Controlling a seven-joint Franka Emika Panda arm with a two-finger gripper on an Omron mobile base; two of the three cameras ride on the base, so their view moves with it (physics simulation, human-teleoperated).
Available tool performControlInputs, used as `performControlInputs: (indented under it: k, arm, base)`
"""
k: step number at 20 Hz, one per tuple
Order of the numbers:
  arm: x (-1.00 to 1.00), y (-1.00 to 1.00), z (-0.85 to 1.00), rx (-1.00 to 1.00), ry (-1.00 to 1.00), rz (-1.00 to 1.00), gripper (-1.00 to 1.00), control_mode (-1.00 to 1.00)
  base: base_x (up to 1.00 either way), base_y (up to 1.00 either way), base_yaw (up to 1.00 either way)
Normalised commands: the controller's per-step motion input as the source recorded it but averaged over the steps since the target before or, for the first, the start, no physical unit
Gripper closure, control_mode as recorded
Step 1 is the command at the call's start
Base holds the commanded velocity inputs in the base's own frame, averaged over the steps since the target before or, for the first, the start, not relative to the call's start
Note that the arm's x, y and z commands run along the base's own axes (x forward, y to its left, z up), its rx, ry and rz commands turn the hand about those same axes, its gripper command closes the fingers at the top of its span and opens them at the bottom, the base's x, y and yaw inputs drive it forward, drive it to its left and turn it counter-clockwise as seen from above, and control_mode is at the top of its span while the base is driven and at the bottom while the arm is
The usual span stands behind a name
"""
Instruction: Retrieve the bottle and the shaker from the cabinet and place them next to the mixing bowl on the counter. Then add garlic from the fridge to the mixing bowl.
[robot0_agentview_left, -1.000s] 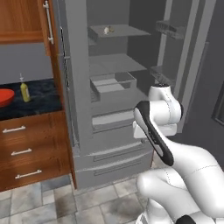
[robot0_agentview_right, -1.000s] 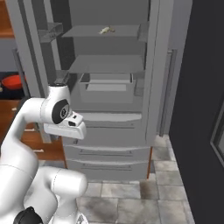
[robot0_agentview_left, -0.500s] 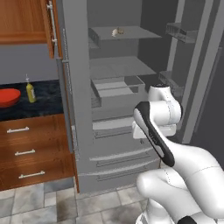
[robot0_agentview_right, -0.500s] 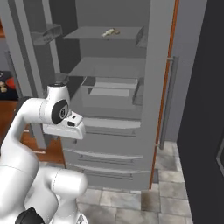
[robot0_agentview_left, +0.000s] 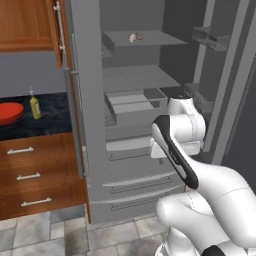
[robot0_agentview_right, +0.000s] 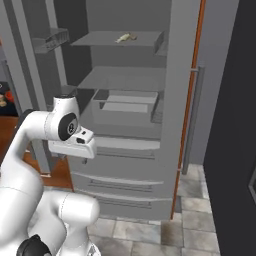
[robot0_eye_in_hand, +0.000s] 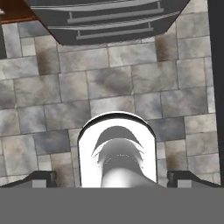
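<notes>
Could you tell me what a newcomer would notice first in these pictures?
The grey fridge stands wide open, and a small pale garlic lies alone on its top shelf. To its left, a red mixing bowl and a yellow bottle sit on the dark counter.

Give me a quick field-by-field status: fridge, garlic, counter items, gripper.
fridge: doors open, shelves and drawers exposed
garlic: on top shelf, also seen from the right
mixing bowl: red, on dark counter at left
bottle: yellow, upright beside the bowl
gripper: open, pointing down at tiled floor, holding nothing
</notes>
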Motion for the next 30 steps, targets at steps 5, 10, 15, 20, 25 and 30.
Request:
performControlInputs:
  k: [5,10,15,20,25,30]
  arm:
    - [0.00,0.00,0.00,0.00,0.00,0.00,-1.00,1.00]
    - [0.00,0.00,0.00,0.00,0.00,0.00,-1.00,1.00]
    - [0.00,0.00,0.00,0.00,0.00,0.00,-1.00,1.00]
    - [0.00,0.00,0.00,0.00,0.00,0.00,-1.00,1.00]
    - [0.00,0.00,0.00,0.00,0.00,0.00,-1.00,1.00]
    - [0.00,0.00,0.00,0.00,0.00,0.00,-1.00,1.00]
  base:
    - [0.43,-0.13,-0.07]
    - [0.43,-0.09,-0.08]
    - [0.57,-0.04,-0.06]
    - [0.75,-0.14,0.00]
    - [0.75,-0.37,0.00]
    - [0.27,-0.10,0.00]
